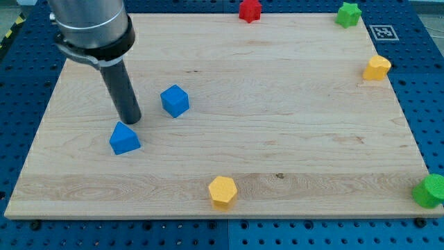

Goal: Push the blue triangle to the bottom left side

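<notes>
One small blue triangle block (124, 139) sits at the wooden desk's (277, 125) left, my tip (131, 121) just above it. No claw exists. Pushing off-centre could spin it aside; the blue cube (175, 101) stands near.

Just above the blue triangle (125, 138) sits my tip (130, 119), with the blue cube (175, 101) near on the view's right, leaving only a narrow gap between tip and cube. Below and left of the triangle, open wooden surface (76, 182) all the way to the bottom-left corner; nearest block down there a yellow hexagon (223, 191), well apart at the bottom edge. Along the rims only: red block (250, 10) at top, green star (348, 14), yellow block (377, 67) and green block (430, 191) on the right.
</notes>
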You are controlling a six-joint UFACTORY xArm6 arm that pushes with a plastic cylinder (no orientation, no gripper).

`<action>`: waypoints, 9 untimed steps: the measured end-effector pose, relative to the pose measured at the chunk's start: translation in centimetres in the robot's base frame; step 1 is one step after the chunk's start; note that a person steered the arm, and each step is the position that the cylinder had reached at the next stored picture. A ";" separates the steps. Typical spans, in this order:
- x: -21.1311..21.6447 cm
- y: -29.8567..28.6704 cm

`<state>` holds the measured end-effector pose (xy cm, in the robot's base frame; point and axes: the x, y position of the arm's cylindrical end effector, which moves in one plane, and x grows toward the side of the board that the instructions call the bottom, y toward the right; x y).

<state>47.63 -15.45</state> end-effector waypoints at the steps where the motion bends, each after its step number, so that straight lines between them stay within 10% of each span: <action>1: 3.3 0.8; 9: 10.5 0.6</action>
<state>58.15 -14.89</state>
